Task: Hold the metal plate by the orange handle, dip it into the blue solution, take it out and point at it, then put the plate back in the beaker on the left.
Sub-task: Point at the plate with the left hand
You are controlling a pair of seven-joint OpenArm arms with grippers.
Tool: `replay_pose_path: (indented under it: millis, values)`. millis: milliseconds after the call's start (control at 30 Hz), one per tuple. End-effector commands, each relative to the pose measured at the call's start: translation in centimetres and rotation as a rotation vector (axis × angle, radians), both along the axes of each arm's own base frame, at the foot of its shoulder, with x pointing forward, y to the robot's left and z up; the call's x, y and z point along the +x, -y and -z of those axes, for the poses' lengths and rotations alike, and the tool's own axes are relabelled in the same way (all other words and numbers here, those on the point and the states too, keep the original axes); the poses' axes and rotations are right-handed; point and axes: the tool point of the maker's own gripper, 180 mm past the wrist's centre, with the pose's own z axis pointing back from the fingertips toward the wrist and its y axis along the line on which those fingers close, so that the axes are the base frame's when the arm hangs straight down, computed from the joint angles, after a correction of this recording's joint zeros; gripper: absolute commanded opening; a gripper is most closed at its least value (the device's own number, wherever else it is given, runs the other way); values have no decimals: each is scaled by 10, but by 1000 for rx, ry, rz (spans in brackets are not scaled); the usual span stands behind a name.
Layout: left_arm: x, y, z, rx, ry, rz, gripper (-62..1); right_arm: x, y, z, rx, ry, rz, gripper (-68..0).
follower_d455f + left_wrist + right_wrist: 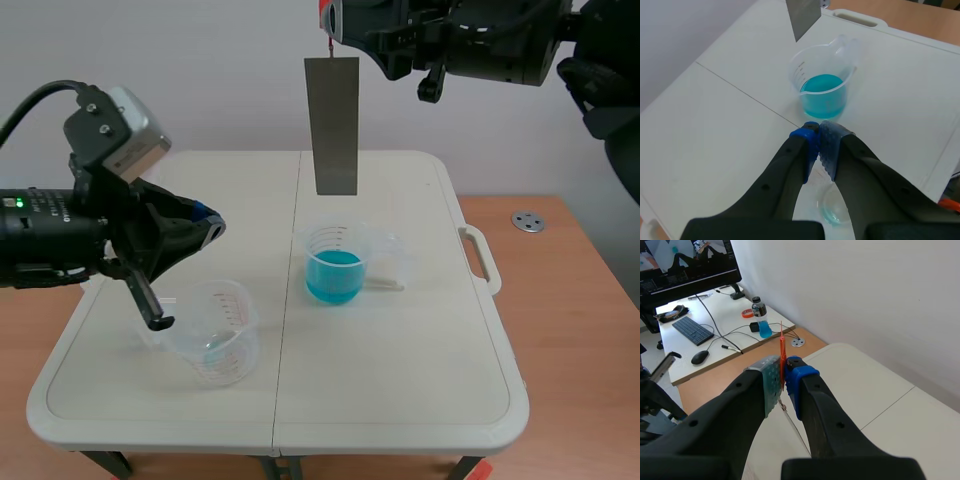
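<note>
Scene view: the metal plate [332, 125] hangs upright in the air, its lower edge well above the beaker of blue solution [333, 268] and roughly over it, not touching the liquid. The plate's orange handle [324, 17] is at its top, pinched by the right gripper [785, 376], which comes in high across the picture's top. In the right wrist view the thin orange strip stands between the two dotted pads, which press on it from both sides. The left gripper [819, 137] has its fingers pressed together on nothing; it sits low over the table [400, 400], some way left of the blue beaker and pointing toward it. Under that arm stands the clear beaker on the left [218, 335], with red marks and a trace of blue at its bottom. Beyond the table, the right wrist view shows a desk with a keyboard [692, 330], a mouse [700, 357] and a bottle [760, 320].
</note>
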Motion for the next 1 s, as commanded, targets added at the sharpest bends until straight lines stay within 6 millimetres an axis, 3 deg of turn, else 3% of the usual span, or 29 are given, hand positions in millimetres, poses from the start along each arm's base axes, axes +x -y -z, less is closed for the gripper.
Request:
replay_pose_path:
  millis: [0, 433, 667, 967]
  values:
    - [9, 3, -7, -28, 26, -11, -590, 2, 1, -21, 27, 52, -3, -662]
    - [42, 41, 7, -40, 28, 14, -590, 2, 1, -21, 27, 51, -3, -662]
    - [54, 58, 3, -72, 34, 18, -590, 2, 1, -21, 27, 51, -3, -662]
    - [56, 66, 4, -42, 60, 34, -590, 2, 1, -21, 29, 46, -6, -662]
